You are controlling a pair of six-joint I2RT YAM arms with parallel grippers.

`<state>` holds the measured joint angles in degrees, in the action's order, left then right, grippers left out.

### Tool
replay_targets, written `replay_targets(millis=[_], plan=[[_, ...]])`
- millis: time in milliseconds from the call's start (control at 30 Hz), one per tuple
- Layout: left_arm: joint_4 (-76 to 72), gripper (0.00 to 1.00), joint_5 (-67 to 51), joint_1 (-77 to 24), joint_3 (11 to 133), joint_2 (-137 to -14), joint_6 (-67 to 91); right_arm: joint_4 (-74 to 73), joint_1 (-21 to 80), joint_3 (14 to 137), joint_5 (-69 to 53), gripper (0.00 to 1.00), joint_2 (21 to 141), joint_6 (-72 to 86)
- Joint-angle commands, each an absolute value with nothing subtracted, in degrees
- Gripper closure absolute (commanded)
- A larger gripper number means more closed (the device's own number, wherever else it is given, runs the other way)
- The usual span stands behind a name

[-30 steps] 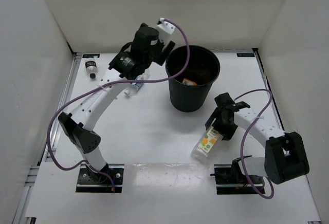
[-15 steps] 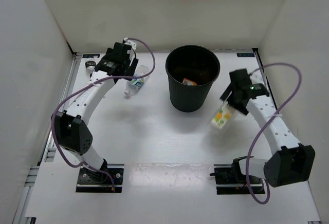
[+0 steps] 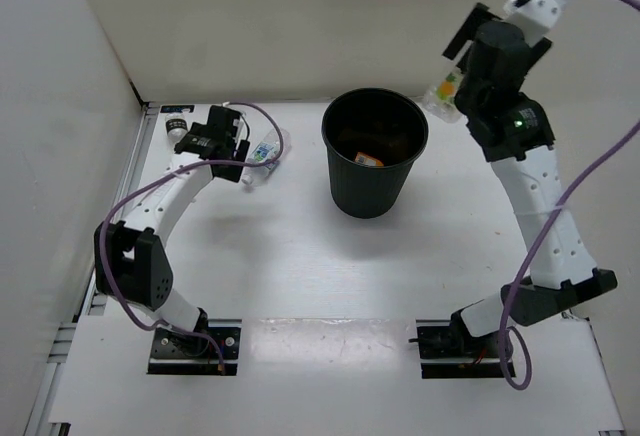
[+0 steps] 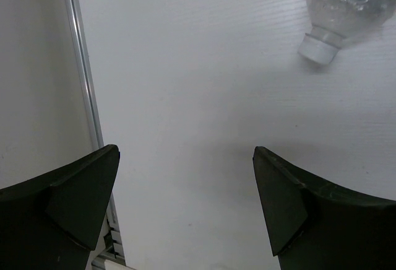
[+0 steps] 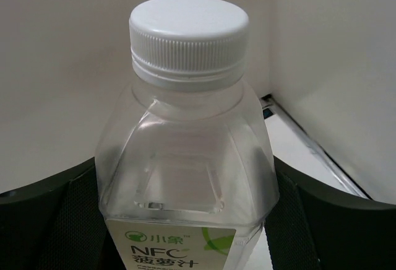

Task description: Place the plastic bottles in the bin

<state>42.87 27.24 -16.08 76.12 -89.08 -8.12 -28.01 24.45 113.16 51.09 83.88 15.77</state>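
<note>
While the right gripper (image 3: 452, 84) grips one fruit-label bottle (image 5: 185, 152) high up, right of the one bin (image 3: 372, 194), the left gripper (image 4: 185, 152) is wide open | table (image 3: 300, 256): one blue-green bottle (image 3: 263, 153) near it, one black-cap bottle (image 3: 176, 128) far left | bin: one orange bottle (image 3: 368, 159) (four bottles in all)

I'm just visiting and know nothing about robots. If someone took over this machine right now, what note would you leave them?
Left gripper: open, empty, low over the table near the blue-green label bottle.
Right gripper: shut on the fruit-label bottle, raised high by the far right side of the bin.
Done: an orange bottle lies in the bin.
Left: drop the held bottle in, then fetch the blue-green one and the black-capped bottle at the far left corner.
</note>
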Motion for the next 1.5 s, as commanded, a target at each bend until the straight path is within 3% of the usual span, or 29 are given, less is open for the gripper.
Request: replay_targets(millis=[0,33,200,300,333,400,433,500,833,1067,1267,1467], plan=[[42.5,0.00,27.3,-15.9,74.4,-85.1,-7.9,-19.6,27.4,108.0,39.0,0.85,85.3,9.6],[42.5,0.00,27.3,-15.9,73.6,-85.1,-7.9,-19.6,29.4,104.7,34.6,0.82,85.3,9.1],[42.5,0.00,25.8,-15.9,74.1,-87.6,-7.9,-19.6,33.9,95.8,34.8,0.74,87.1,7.7],[42.5,0.00,24.5,-15.9,77.0,-89.8,-7.9,-19.6,35.1,93.8,31.9,0.59,88.2,7.7],[42.5,0.00,23.7,-15.9,77.8,-90.3,-7.9,-20.2,35.7,93.0,31.2,0.41,88.2,7.7],[43.0,0.00,23.2,-15.9,80.3,-92.3,-8.4,-21.5,35.7,93.5,31.2,0.28,89.3,7.7],[43.0,0.00,22.5,-15.9,81.2,-93.1,-8.4,-23.4,35.7,94.1,31.2,0.12,89.3,7.7],[43.7,0.00,21.8,-16.4,84.1,-94.7,-9.0,-25.0,35.7,95.3,31.8,0.00,89.3,8.3],[44.2,0.00,15.4,-20.3,101.6,-110.9,-15.7,-27.4,35.7,102.0,32.5,0.00,82.5,6.1],[44.8,0.00,8.9,-22.1,116.3,-124.6,-23.1,-30.8,35.7,97.1,34.1,0.00,74.4,6.1],[44.8,0.00,17.3,-22.8,127.6,-137.3,-21.3,-33.6,35.7,95.8,35.7,0.00,71.2,8.6],[44.8,0.00,15.8,-21.7,128.9,-140.9,-19.6,-35.4,35.7,95.3,36.7,0.00,69.4,8.6]])
